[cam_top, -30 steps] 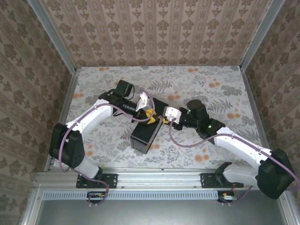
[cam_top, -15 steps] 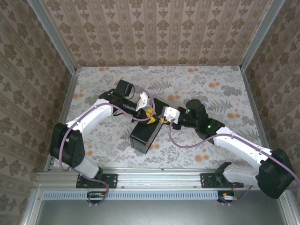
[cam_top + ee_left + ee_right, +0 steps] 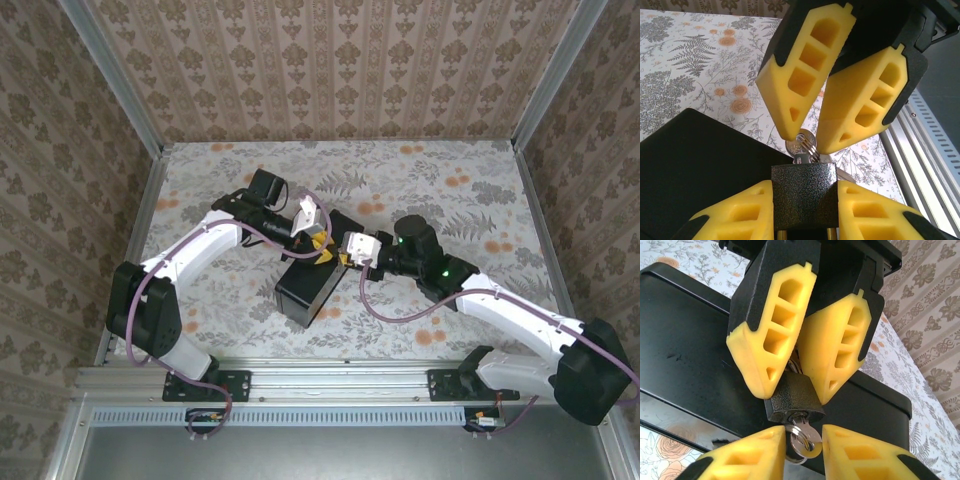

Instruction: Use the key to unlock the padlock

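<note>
The dark textured padlock (image 3: 805, 195) is clamped between the yellow pads of my left gripper (image 3: 805, 190), just above the black box (image 3: 690, 160). A small silver key (image 3: 805, 437) with a ring sits in the padlock's (image 3: 792, 395) keyhole. My right gripper (image 3: 804, 435) is partly open around the key's head (image 3: 802, 144); its fingers (image 3: 800, 75) come in from the opposite side. In the top view the left gripper (image 3: 318, 243) and right gripper (image 3: 345, 250) meet tip to tip over the box (image 3: 305, 285). The shackle is hidden behind the left fingers (image 3: 775, 325).
The box lies across the middle of the floral tabletop (image 3: 450, 190), under both grippers. A metal rail (image 3: 340, 370) runs along the near edge, and patterned walls (image 3: 330, 70) enclose the table on three sides.
The right gripper has moved a little left, closer to the left gripper and the padlock. The box's near end has shifted slightly left. The left arm has stayed put.
</note>
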